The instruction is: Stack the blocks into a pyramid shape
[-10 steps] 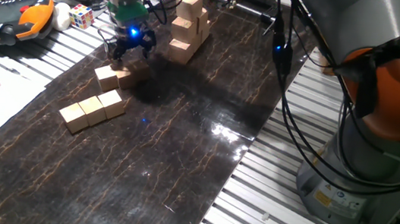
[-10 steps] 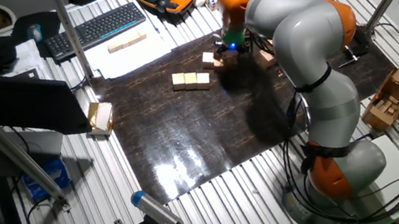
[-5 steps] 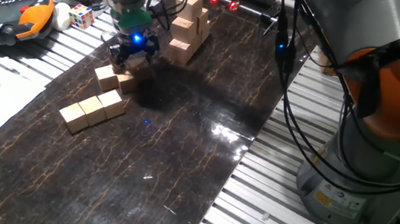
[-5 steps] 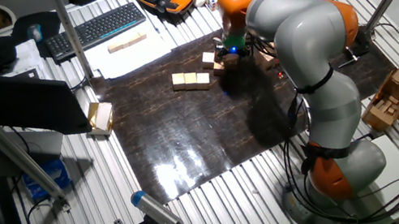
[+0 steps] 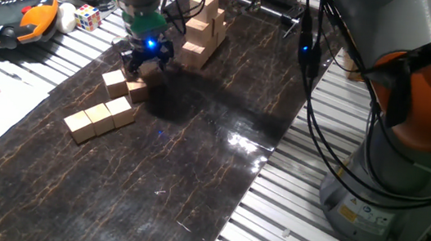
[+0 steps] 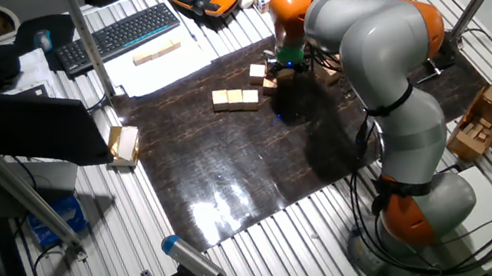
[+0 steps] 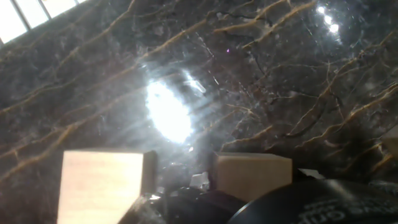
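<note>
Blocks [image 5: 102, 117] were small cubes of plain light tan wood, all alike, and they lay on the far left part of the dark, shiny stone-look mat [image 5: 195, 151]. Three of them sat in a row, touching side to side. That row looked like the bottom of the pyramid, but nothing was on top of it yet, so most of the stacking was still to do.

Just to the right and a bit behind the row were two loose blocks [image 5: 114, 83], close together but not lined up with the row. The hand view showed two tan cubes near the bottom edge, a pale one on the left [image 7: 102, 183] and a darker one on the right [image 7: 254, 176], with a gap of mat between them.

Next came the black two-finger gripper [image 5: 147, 59] with its small blue light. A second before, it was a little more to the left and farther back. Now it had slid over and come down lower, so it hung right by the two loose blocks. I think it was lining up to bring one more block to the pile. Its fingers were wide open, but I could not tell if a block was between them, because they were too dark and small.

Farther right, at the back of the mat, stood a taller tower of wooden cubes [image 5: 203, 20]. It was not part of this job.
</note>
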`<state>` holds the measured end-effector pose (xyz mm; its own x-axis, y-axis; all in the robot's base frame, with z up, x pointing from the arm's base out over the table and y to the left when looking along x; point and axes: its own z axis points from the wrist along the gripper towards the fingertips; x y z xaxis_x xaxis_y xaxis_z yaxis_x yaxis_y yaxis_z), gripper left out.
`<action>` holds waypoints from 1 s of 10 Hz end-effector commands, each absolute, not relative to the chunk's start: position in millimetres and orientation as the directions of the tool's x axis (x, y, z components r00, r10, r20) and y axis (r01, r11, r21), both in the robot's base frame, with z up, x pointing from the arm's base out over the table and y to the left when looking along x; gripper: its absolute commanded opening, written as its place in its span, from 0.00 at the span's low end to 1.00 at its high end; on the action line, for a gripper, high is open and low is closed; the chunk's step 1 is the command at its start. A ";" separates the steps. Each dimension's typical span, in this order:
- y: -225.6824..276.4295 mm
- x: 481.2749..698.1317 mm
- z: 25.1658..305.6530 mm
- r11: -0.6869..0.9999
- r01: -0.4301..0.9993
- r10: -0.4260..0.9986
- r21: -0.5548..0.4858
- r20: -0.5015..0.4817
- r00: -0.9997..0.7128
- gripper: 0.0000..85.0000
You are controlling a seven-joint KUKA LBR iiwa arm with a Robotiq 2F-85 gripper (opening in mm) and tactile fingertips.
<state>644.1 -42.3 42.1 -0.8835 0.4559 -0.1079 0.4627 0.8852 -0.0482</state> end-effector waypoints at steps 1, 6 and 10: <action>-44.0 643.2 42.2 0.893 0.448 0.442 -0.049 -0.104 -0.891 0.68; -47.2 629.6 49.7 0.942 0.330 0.326 -0.052 -0.077 -0.942 0.39; -50.0 608.2 63.0 0.993 0.091 0.093 -0.077 0.020 -0.995 0.29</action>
<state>607.0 -48.6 62.1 -0.9812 0.1924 0.0165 0.1904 0.9783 -0.0817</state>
